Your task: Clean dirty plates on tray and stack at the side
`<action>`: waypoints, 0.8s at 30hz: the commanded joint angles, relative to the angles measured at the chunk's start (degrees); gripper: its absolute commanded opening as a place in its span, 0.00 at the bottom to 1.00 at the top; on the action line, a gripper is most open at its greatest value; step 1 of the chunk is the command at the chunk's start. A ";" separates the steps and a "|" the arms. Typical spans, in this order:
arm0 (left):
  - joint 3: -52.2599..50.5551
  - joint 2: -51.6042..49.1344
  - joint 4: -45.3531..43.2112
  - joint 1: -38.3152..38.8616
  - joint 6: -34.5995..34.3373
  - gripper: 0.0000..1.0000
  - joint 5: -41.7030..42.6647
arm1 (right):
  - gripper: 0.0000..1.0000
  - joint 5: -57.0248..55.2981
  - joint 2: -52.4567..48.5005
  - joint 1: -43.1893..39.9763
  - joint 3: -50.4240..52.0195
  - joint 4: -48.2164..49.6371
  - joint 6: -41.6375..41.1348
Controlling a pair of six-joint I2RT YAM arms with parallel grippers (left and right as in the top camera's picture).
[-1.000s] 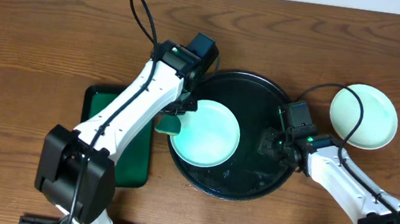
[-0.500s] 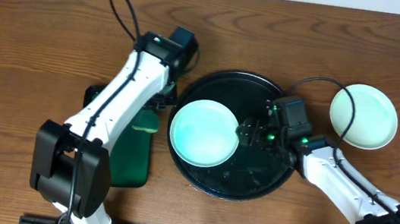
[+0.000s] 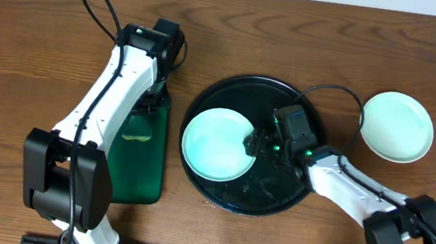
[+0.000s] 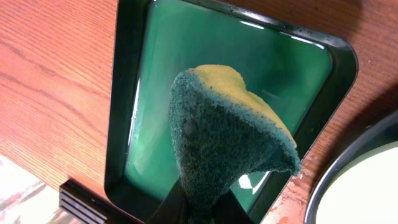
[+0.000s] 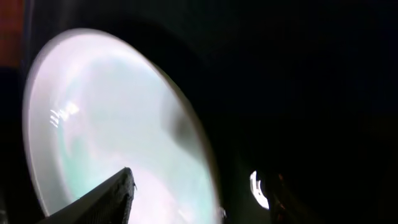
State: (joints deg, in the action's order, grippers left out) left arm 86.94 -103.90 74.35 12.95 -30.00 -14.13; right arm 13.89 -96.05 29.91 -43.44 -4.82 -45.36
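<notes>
A white plate [image 3: 215, 144] with a faint teal tint lies in the left half of the round black tray [image 3: 287, 105]. A second white plate [image 3: 397, 126] sits on the table at the right; only these two plates show. My left gripper [image 3: 145, 115] is shut on a yellow-and-green sponge [image 4: 224, 137] and holds it above the green rectangular tray [image 4: 186, 56]. My right gripper [image 3: 255, 143] is open at the tray plate's right rim. In the right wrist view one finger [image 5: 99, 202] lies over the plate [image 5: 118, 118]; the other is lost in the dark.
The green rectangular tray [image 3: 141, 171] lies left of the black tray, close beside it. The black tray's rim [image 4: 348, 168] shows at the lower right of the left wrist view. Cables loop above both arms.
My left arm has swung left off the black tray, carrying the sponge over the green tray. My right gripper has moved left across the black tray to the plate's right rim.
</notes>
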 commanded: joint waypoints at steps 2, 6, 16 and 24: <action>0.83 -0.13 0.57 -0.20 0.87 0.07 -0.48 | 0.62 1.20 -6.03 2.54 1.22 0.28 -5.09; 0.83 -0.13 0.46 -0.20 1.05 0.07 -0.24 | 0.48 1.20 -6.38 2.78 1.22 0.92 -6.82; 0.83 -0.13 0.42 -0.20 1.05 0.07 -0.22 | 0.01 -0.68 -6.38 2.78 1.22 1.18 -9.77; 0.83 -0.13 0.09 -0.20 1.27 0.07 2.19 | 0.02 -2.86 -2.82 2.56 1.14 -1.66 -2.51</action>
State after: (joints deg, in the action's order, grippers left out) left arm 86.94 -103.88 74.39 12.95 -29.71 -12.53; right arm 12.75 -99.59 31.79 -44.05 -2.72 -51.99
